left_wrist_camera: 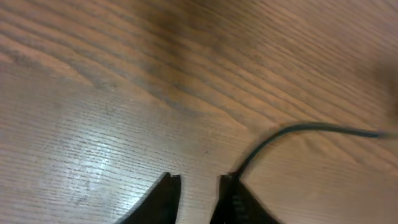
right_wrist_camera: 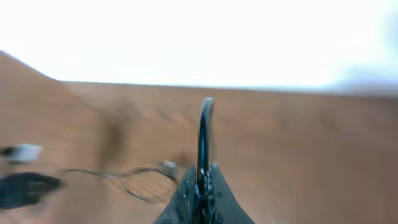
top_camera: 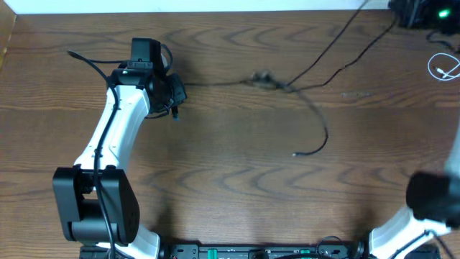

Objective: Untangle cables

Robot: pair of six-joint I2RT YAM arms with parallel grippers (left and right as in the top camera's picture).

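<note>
- Black cable [left_wrist_camera: 300, 127]: lies on the table [top_camera: 230, 194], mid-to-far area. In the overhead view it runs from the left gripper rightward to a small knot [top_camera: 262, 78].
- From the knot, two strands lead to the far right edge. A third curves toward the near side and stops at a free end [top_camera: 295, 153].
- White cable [top_camera: 444, 68]: a small coil at the far right edge, well apart from the knot.
- Left gripper [left_wrist_camera: 198, 183]: low over the table, fingers slightly parted, with bare wood showing in the gap. The black cable meets the tip of one finger [left_wrist_camera: 229, 186]. It runs between the two, along that finger's inner side.
- Right gripper [right_wrist_camera: 200, 183]: fingers pressed together, no gap visible. A thin dark upright strip rises from them; it could not be identified. Its view is blurred, with the knot ahead on the table.
- Dark device with a green light [top_camera: 425, 13]: far right corner.
</note>
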